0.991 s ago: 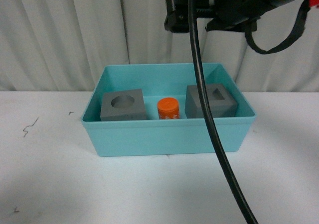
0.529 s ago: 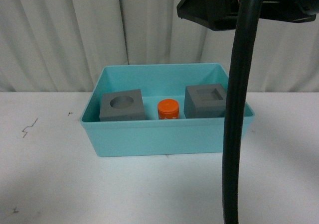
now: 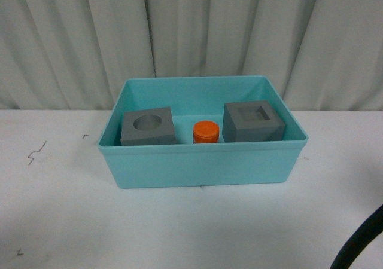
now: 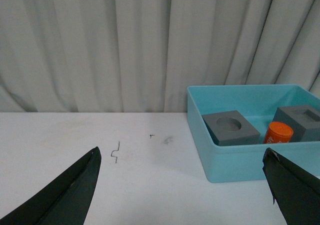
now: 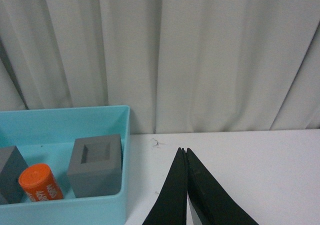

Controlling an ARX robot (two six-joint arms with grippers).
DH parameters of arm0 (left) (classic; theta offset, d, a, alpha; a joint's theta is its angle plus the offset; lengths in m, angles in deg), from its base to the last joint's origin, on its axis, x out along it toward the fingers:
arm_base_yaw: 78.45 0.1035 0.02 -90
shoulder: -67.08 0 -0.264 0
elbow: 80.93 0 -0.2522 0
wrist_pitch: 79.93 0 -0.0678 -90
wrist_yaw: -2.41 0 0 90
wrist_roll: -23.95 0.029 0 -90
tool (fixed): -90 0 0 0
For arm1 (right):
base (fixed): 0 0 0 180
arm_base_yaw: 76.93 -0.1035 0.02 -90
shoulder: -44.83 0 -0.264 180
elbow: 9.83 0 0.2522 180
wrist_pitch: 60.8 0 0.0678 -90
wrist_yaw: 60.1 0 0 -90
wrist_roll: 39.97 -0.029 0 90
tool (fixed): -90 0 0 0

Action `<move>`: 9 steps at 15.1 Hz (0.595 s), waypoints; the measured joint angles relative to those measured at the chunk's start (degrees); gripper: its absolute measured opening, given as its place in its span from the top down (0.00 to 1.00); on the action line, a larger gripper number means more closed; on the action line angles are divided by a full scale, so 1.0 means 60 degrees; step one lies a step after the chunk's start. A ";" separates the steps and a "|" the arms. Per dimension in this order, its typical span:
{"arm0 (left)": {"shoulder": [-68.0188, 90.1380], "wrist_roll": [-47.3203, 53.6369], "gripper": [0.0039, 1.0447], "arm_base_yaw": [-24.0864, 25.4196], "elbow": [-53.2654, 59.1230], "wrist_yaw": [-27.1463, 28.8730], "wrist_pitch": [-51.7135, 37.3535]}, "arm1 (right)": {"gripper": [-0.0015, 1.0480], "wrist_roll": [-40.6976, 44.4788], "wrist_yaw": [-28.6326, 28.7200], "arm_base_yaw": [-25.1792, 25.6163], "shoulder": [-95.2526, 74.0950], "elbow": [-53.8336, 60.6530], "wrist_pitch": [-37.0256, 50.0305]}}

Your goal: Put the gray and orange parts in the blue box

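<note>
Resting inside the blue box (image 3: 200,167) already: both gray cubes (image 3: 148,127) (image 3: 252,122) and the orange cylinder (image 3: 206,131); nothing seems left. Left hand (image 4: 182,185) spread apart, right hand (image 5: 185,195) pressed together, both empty.

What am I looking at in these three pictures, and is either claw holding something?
You are seeing a two-armed robot's cameras. The front view looks out from its body: a blue box sits on a white table before a curtain. Inside are a gray cube with a round recess, an orange cylinder and a gray cube with a square recess. The other two pictures come from cameras on each wrist. The left gripper shows as two dark fingers spread wide, open and empty. The right gripper has its fingers pressed together, shut on nothing. Both are beside the box, above the table, so all three parts already lie in it.
</note>
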 joint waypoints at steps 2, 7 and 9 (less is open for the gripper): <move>0.0000 -0.0004 0.06 0.0000 0.0000 -0.0004 -0.0004 | 0.98 -0.0055 0.0335 0.0452 0.0947 0.0736 -0.0076; 0.0004 0.0000 0.06 0.0000 0.0000 0.0000 0.0000 | 0.98 -0.0055 0.0827 0.0838 0.2102 0.1512 -0.0550; 0.0000 -0.0004 0.06 0.0000 0.0000 0.0000 0.0000 | 0.98 -0.0055 0.0856 0.0882 0.2291 0.1610 -0.0641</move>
